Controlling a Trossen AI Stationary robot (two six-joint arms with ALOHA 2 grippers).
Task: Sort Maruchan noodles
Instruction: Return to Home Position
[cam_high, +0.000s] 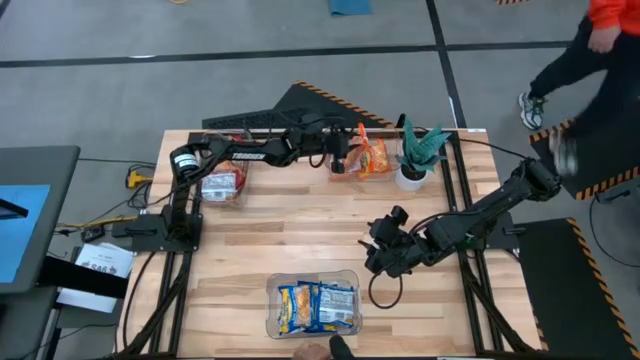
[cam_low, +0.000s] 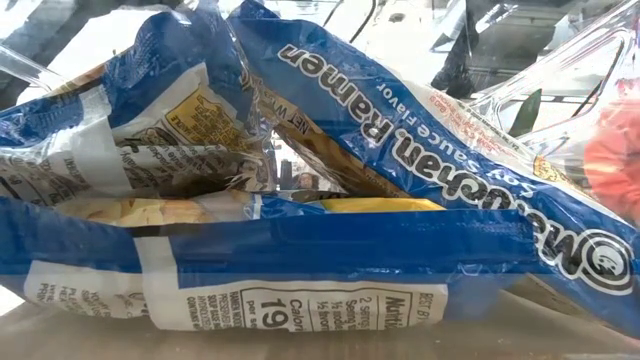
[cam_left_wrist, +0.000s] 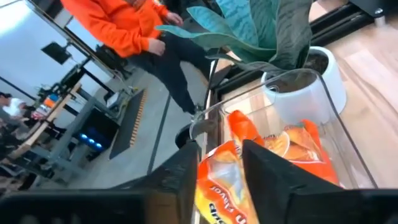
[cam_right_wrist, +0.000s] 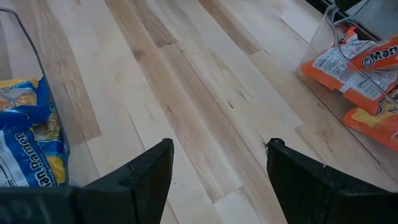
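Where binned, blue-yellow noodle pkts (cam_low: 400, 150) look crinkly, w/ white lettering.

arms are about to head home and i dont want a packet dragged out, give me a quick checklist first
1. left end effector holding nothing: ok, fingers apart over the orange packets
2. left end effector clear of top right bin: not ok, it hangs right above it, next to the plant
3. right end effector empty: ok, open over bare table
4. blue packets inside bottom bin: ok
5. person clear of the right arm: cannot tell
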